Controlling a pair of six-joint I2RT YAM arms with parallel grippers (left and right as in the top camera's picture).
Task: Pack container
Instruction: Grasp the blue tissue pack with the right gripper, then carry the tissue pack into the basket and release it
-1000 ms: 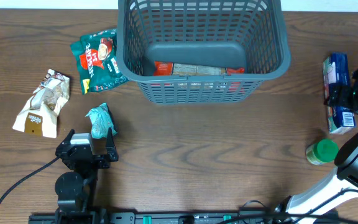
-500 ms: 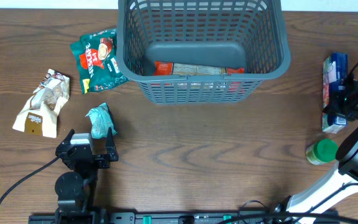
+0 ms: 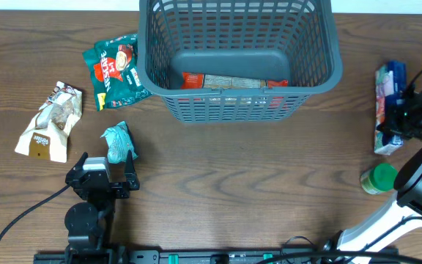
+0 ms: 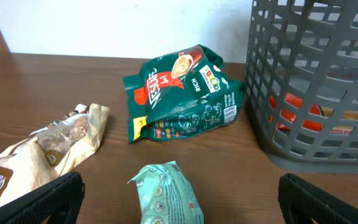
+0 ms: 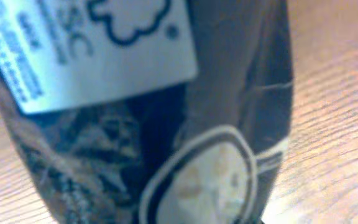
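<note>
Right tool [image 3: 407, 117]: at the right edge of the surface [image 3: 269, 176], clamped on the long side of the blue packet; own fingers hidden in the wrist view, which shows only blurred wrapper.
Left tool [image 3: 106, 163]: raised at the front left, fingers spread wide, gripping nothing.
Container [image 3: 233, 106]: upright at the far middle of the surface, well apart from both tools.
Red packet [image 3: 229, 81]: flat on the container's base, along the near wall.
Blue packet [image 3: 385, 103]: right of the container and apart from it, slightly tilted.
Green-lidded jar [image 3: 379, 178]: upright, near the blue packet's front end, not touching it.
Green coffee pouch [image 3: 114, 70]: flat, just beside the container's left wall; contact cannot be told.
Beige snack bag [image 3: 50, 121]: flat at the far left.
Teal sachet [image 3: 117, 143]: just ahead of the left tool's spread fingertips.
</note>
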